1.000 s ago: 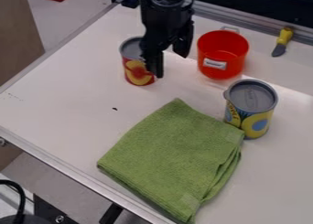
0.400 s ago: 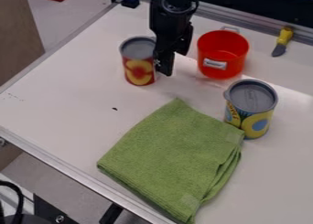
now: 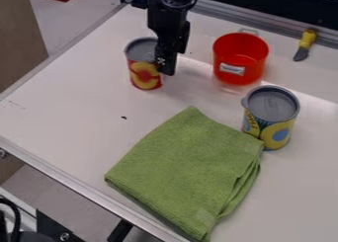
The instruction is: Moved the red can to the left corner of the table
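Camera view: the upright red can point(image 3: 143, 76) is partly covered by the gripper point(image 3: 166, 67) beside it. The jaws' state cannot be told.

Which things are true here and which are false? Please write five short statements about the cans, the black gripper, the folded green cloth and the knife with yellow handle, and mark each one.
1. The red cylindrical metal can stands upright. True.
2. The folded green cloth lies inside the round red plastic bucket. False: the green cloth lies on the white table, outside the bucket.
3. The black two-finger gripper is at the red can's right side in the picture. True.
4. The yellow-handled knife lies on the green cloth. False: the knife lies at the upper right of the picture.
5. The yellow-and-blue cylindrical can is tipped over. False: it stands upright.
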`<state>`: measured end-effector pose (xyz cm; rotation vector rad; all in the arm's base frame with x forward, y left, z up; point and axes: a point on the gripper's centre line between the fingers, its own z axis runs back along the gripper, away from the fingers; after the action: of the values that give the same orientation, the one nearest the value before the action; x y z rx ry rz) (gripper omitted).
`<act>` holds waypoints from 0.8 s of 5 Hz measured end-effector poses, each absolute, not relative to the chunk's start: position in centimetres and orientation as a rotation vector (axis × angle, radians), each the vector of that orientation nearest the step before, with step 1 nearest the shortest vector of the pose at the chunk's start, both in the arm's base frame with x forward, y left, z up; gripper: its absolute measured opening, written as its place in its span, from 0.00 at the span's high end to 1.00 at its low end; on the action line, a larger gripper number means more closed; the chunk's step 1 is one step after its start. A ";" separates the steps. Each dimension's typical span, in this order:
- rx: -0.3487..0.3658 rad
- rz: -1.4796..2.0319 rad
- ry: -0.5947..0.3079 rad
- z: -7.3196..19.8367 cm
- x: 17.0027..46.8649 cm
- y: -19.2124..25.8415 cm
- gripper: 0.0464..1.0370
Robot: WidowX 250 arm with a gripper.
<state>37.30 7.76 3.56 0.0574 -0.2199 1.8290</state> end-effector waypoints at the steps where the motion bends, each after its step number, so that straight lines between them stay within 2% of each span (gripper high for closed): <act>1: 0.066 1.880 -0.250 3.3 37.2 8.2 0.04; 2: 0.079 1.941 -0.237 2.4 36.1 8.8 0.04; 3: 0.068 1.973 -0.264 3.1 35.0 9.4 0.04; 4: 0.080 1.985 -0.240 2.9 34.0 9.8 0.04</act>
<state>34.00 9.84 2.87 0.0797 -0.2400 1.9848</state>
